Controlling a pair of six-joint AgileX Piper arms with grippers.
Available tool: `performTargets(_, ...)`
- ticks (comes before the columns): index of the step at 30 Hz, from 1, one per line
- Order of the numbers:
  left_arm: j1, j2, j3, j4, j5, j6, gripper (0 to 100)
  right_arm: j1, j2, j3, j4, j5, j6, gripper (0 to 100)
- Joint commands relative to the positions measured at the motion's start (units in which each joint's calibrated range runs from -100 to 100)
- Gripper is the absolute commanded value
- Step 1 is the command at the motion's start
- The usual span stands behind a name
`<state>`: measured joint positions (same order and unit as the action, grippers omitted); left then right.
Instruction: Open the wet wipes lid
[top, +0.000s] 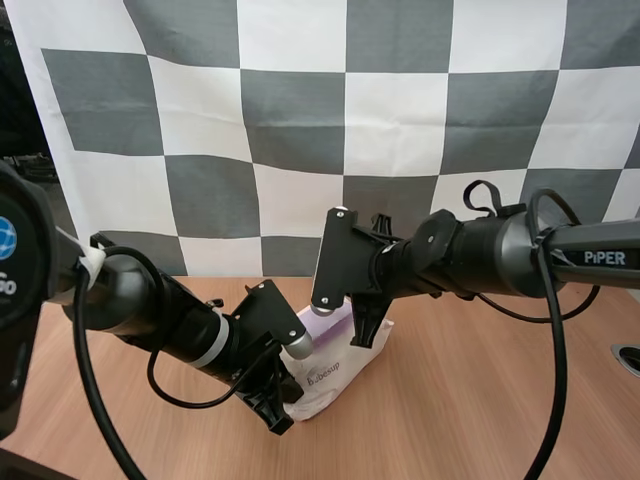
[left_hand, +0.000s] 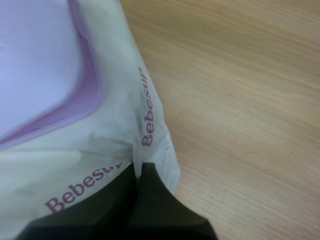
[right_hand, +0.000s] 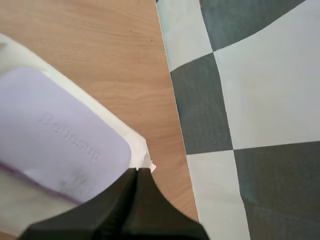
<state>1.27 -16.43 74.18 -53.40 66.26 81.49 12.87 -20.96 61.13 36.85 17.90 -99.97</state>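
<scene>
- The left claw (left_hand: 141, 169) is clenching on the pack (left_hand: 115, 145). Its two tips are lying tight together at the pack's near corner, and the film is puckering toward them, so I am reading this as a pinch on the wrapper's edge.
- The right claw (right_hand: 137, 172) is also sitting clenched. Its tips are meeting on the pack's far edge, next to a rounded corner of the lid (right_hand: 60, 140). A bit of white film is showing between them, so I am taking it as pinching the wrapper's edge.
- The lid is lying flat and closed on top of the pack.
- The pack is resting on the table (left_hand: 240, 110) between the two claws.
- As I am judging it, the step in hand is bracing the pack and lining up on the lid, with the opening itself not yet begun.
- The next move is calling for the right claw to release, catch the lid's free lip and lift it while the left is holding the pack down. I cannot tell which side of the lid is hinging.
</scene>
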Motion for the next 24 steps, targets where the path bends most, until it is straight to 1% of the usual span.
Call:
performTargets(1, 0.01, -0.02, -0.06, 0.08, -0.34, 0.03, 0, 0.25, 0.02, 0.11, 0.94, -1.06, -0.03, 0)
performTargets(4, 0.01, -0.02, -0.06, 0.32, -1.72, 0.03, 0, -0.09, 0.02, 0.24, 0.94, -1.69, -0.03, 0)
performTargets(6, 0.01, -0.02, -0.06, 0.58, -2.98, 0.03, 0, -0.84, 0.02, 0.24, -0.33, 1.71, -0.03, 0)
performTargets(8, 0.01, -0.02, -0.06, 0.67, -3.22, 0.03, 0, -1.66, 0.02, 0.24, -5.12, 5.5, -0.03, 0)
performTargets(11, 0.01, -0.02, -0.06, 0.78, -3.18, 0.03, 0, -2.89, -0.8, 0.24, -16.91, 10.36, -0.03, 0)
performTargets(12, 0.01, -0.02, -0.06, 0.78, -3.18, 0.03, 0, -3.14, -1.43, 0.24, -20.51, 14.13, 0.35, 0)
performTargets(13, 0.01, -0.02, -0.06, 0.78, -3.18, 0.03, 0, -3.22, -2.06, 0.24, -23.13, 19.06, 2.59, 0)
performTargets(14, 0.01, -0.02, -0.06, 0.78, -3.18, 0.03, 0, -3.22, -2.34, 0.24, -24.47, 22.94, 3.61, 0)
performTargets(15, 0.01, -0.02, -0.06, 0.72, -3.18, 0.12, 0, -3.22, -2.5, 0.24, -24.8, 27.79, 3.86, 0)
performTargets(18, 0.01, -0.02, -0.06, 0.72, -3.02, 0.11, 0, -3.22, -2.51, 0.37, -24.27, 35.69, 3.86, 0)
performTargets(24, 0.01, -0.02, -0.06, 0.72, -2.5, 0.11, 0, -3.22, -1.44, 2.72, -23.5, 32.91, 3.43, 0)
